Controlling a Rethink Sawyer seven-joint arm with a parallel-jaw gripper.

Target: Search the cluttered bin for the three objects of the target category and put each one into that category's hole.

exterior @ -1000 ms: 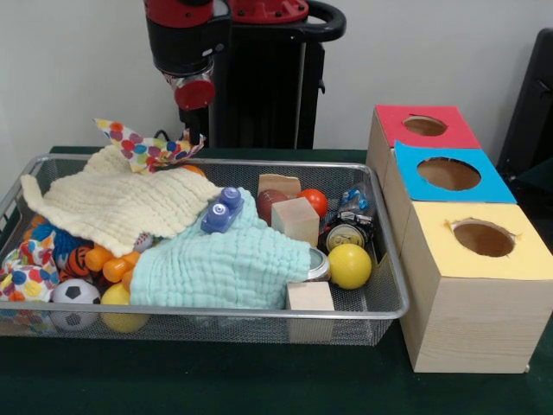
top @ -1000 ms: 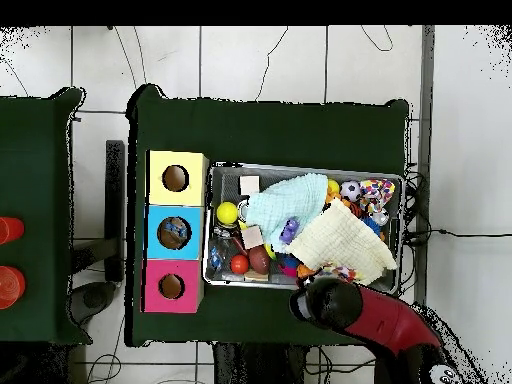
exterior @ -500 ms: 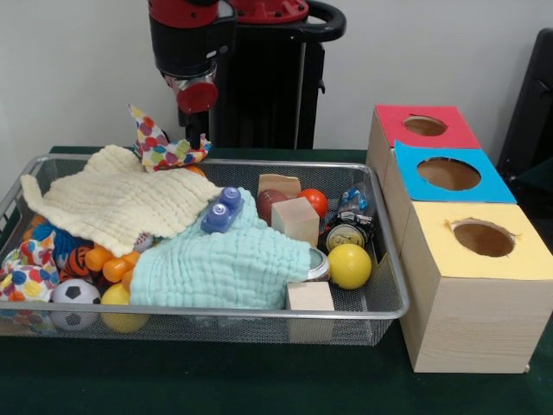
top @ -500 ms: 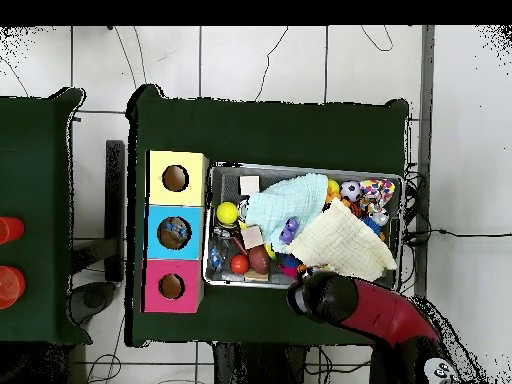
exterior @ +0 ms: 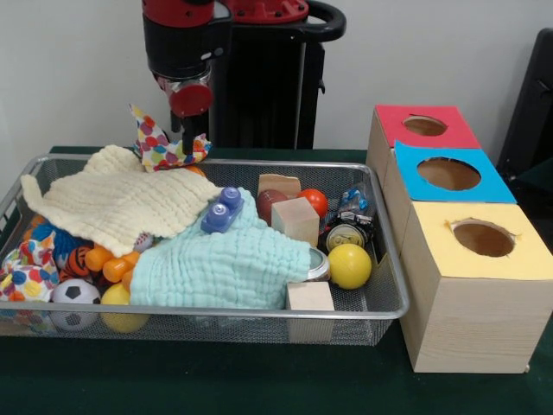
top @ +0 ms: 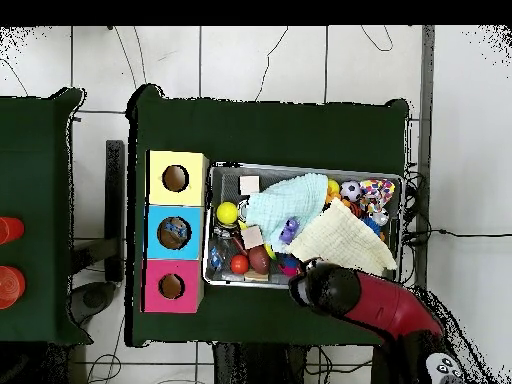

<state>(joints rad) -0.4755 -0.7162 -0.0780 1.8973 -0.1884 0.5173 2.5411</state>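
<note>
The wire mesh bin [exterior: 216, 310] fills the left of the front view and shows in the overhead view [top: 305, 169]. One metal can [exterior: 346, 235] stands at the bin's right end beside a yellow ball [exterior: 349, 265]. A second can [exterior: 319, 264] pokes out from under the mint cloth [exterior: 220, 264]. No third can shows. My gripper [exterior: 185, 143] hangs at the bin's far rim, down at a polka-dot cloth [exterior: 164, 149] that bunches up around it. In the overhead view the arm [top: 335, 292] hides the gripper.
Three wooden boxes with holes stand right of the bin, topped red [exterior: 458, 130], blue [exterior: 492, 186] and yellow [exterior: 523, 255]. A cream cloth [exterior: 112, 203], wooden cubes [exterior: 295, 220], a blue toy [exterior: 221, 210] and several balls fill the bin.
The polka-dot cloth is still bunched up with a corner raised. The arm's wrist shifted slightly left and lower over it.
</note>
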